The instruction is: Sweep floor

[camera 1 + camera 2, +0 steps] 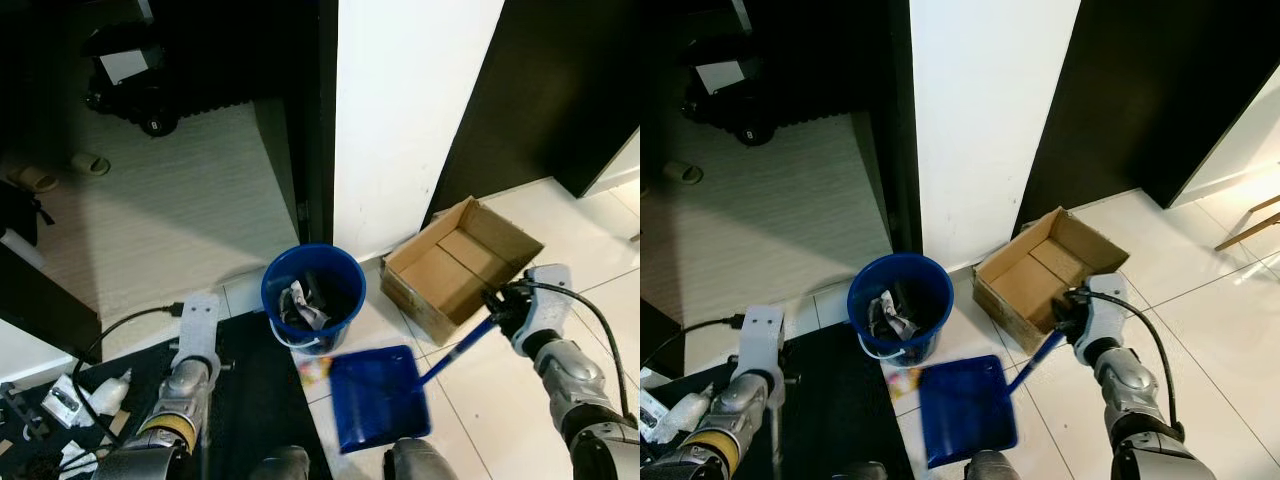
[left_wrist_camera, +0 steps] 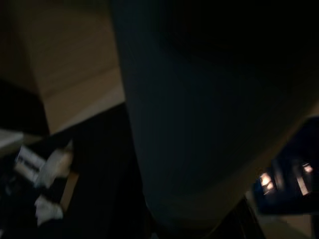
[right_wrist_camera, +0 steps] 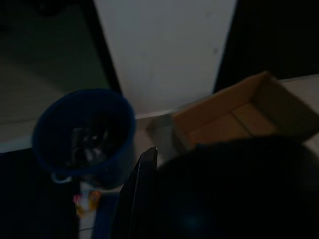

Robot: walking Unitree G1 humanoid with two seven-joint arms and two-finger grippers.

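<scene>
A blue dustpan [image 1: 378, 400] hangs low over the tiled floor, just on my side of a blue bucket [image 1: 312, 292] with crumpled paper and dark trash inside. Its long blue handle [image 1: 460, 348] slants up to my right gripper [image 1: 503, 308], which is shut on the handle's end beside a cardboard box. A small colourful wrapper [image 1: 314, 368] lies on the tile between bucket and dustpan. My left gripper [image 1: 199, 316] is low on the left over a black mat, with a thin dark stick [image 1: 204, 445] running beside the forearm. The left wrist view is dark and blurred.
An open cardboard box [image 1: 462, 262] sits right of the bucket against a white wall pillar [image 1: 410, 110]. Dark doors stand on either side. A black mat [image 1: 245, 400], a cable and white bottles [image 1: 100, 395] clutter the lower left. Pale flooring stretches beyond.
</scene>
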